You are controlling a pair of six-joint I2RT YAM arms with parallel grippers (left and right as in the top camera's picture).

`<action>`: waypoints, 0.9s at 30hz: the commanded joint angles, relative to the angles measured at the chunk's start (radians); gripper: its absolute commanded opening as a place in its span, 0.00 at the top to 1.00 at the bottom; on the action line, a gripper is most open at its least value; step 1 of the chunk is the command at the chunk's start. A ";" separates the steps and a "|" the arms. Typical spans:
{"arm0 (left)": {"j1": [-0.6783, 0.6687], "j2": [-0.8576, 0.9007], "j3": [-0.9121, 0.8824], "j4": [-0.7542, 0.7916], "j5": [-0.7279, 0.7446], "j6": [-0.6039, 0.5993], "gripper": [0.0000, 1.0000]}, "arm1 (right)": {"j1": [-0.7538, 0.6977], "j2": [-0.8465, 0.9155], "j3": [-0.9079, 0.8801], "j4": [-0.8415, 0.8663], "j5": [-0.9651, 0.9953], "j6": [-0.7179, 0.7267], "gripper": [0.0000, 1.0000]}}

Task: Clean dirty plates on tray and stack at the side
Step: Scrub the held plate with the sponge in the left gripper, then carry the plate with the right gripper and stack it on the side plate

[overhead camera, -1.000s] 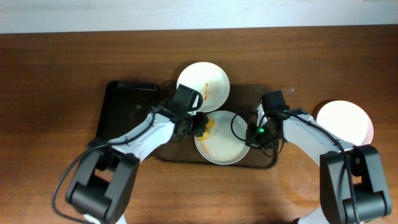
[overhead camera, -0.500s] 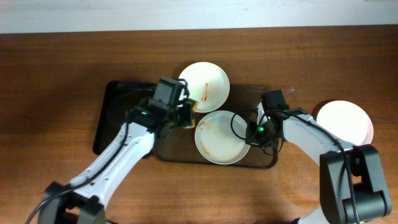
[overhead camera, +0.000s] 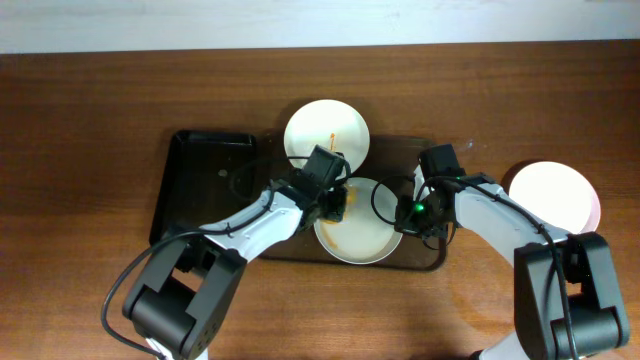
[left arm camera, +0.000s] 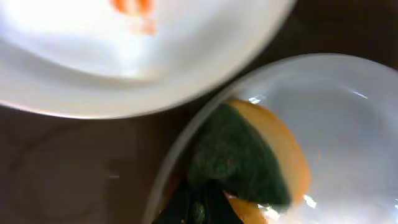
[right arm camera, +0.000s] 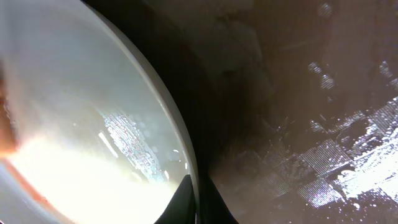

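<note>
Returned from the left, the left gripper (overhead camera: 335,203) presses its clamped sponge (left arm camera: 249,163) on the left rim of the front plate (overhead camera: 355,235), which sits on the tray (overhead camera: 400,150), its right rim pinched by the right gripper (overhead camera: 409,214).

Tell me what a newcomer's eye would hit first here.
The left gripper holds a green-and-yellow sponge on the centre plate on the tray, while the right gripper pinches that plate's right rim. Beyond it sits a rear plate with an orange smear, and a bright plate lies alone on the table far right.
</note>
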 commanded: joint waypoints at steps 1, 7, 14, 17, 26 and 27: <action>0.008 0.001 0.031 -0.066 -0.264 0.012 1.00 | 0.007 0.011 0.003 -0.032 0.071 0.002 0.96; 0.005 -0.159 0.055 -0.201 -0.222 0.006 1.00 | 0.007 0.011 0.003 -0.037 0.078 0.002 0.96; 0.104 -0.300 0.055 -0.351 -0.243 -0.011 1.00 | 0.007 0.011 0.003 -0.024 0.090 0.001 0.96; 0.221 -0.306 0.055 -0.380 -0.242 -0.011 1.00 | 0.007 0.013 0.003 -0.006 0.092 0.002 0.84; 0.328 -0.306 0.055 -0.423 -0.216 -0.010 1.00 | 0.006 -0.025 0.004 -0.007 0.100 -0.003 0.96; 0.328 -0.306 0.055 -0.423 -0.220 -0.010 1.00 | 0.006 -0.072 0.006 -0.007 0.100 -0.026 0.96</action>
